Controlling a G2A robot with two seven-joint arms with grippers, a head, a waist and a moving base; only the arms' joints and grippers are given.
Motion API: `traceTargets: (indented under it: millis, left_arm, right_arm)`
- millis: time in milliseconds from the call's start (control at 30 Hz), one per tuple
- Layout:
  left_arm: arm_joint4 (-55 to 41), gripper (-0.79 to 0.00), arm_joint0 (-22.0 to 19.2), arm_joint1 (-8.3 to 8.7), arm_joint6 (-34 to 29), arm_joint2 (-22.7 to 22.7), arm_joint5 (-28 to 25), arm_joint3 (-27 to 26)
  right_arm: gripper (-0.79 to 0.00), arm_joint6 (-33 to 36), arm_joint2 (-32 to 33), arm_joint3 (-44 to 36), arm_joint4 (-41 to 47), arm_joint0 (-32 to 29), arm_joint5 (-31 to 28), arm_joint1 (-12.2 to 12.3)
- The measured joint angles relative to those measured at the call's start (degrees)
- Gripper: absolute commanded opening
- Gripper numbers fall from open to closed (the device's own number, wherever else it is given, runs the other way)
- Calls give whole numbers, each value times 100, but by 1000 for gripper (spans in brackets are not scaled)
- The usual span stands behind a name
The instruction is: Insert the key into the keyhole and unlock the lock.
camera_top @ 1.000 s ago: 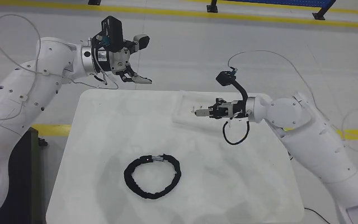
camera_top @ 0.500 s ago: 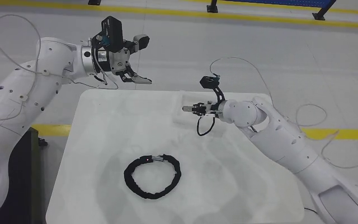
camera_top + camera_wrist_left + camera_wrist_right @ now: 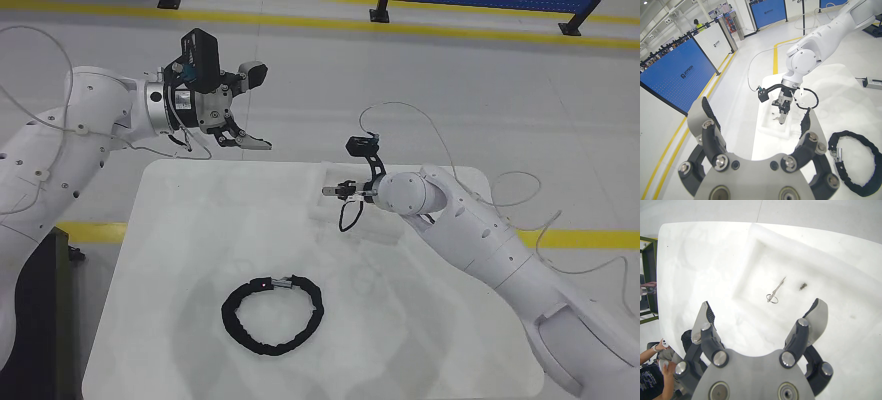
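The key [image 3: 775, 292], a thin metal blade on a small ring, lies flat in the shallow white foam tray [image 3: 753, 247] at the table's far side. My right gripper [image 3: 762, 308] hangs open just above the tray, and the key rests a little beyond its fingertips. From above, that gripper [image 3: 330, 190] is over the tray's left part. The lock [image 3: 272, 313] is a black fabric-covered loop with a metal lock body [image 3: 281, 284], lying near the table's middle front. My left gripper [image 3: 255, 108] is open and holds nothing, raised off the table's far left corner.
A dark speck [image 3: 802, 286] sits in the tray beside the key. Beyond the table edge, a person's hands [image 3: 663, 349] hold white controllers, next to a green frame [image 3: 647, 247]. A grey power box [image 3: 871, 83] lies on the floor past the table.
The right arm has swung left across the tray, bringing its gripper over the tray's left part. The left arm and the lock have stayed put.
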Motion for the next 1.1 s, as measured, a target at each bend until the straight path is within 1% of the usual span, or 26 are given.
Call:
traceTargets:
  millis: [367, 433, 500, 633, 767, 1000, 1100]
  left_arm:
    - [0, 0, 0, 0, 0, 0, 0, 0]
    - [0, 0, 0, 0, 0, 0, 0, 0]
    - [0, 0, 0, 0, 0, 0, 0, 0]
    - [0, 0, 0, 0, 0, 0, 0, 0]
    - [0, 0, 0, 0, 0, 0, 0, 0]
    - [0, 0, 0, 0, 0, 0, 0, 0]
    - [0, 0, 0, 0, 0, 0, 0, 0]
  right_arm:
    - [0, -2, 0, -2, -2, -2, -1, 0]
    - [0, -66, -13, -66, -92, -54, -16, -4]
    - [0, -142, -57, -179, -304, -129, 103, -30]
    - [0, -60, -210, -224, -617, -147, 394, -155]
    - [0, -14, -337, -66, -810, -59, 690, -346]
    - [0, 20, -390, 326, -921, 70, 1028, -625]
    - [-160, 26, -431, 459, -1025, 112, 1174, -740]
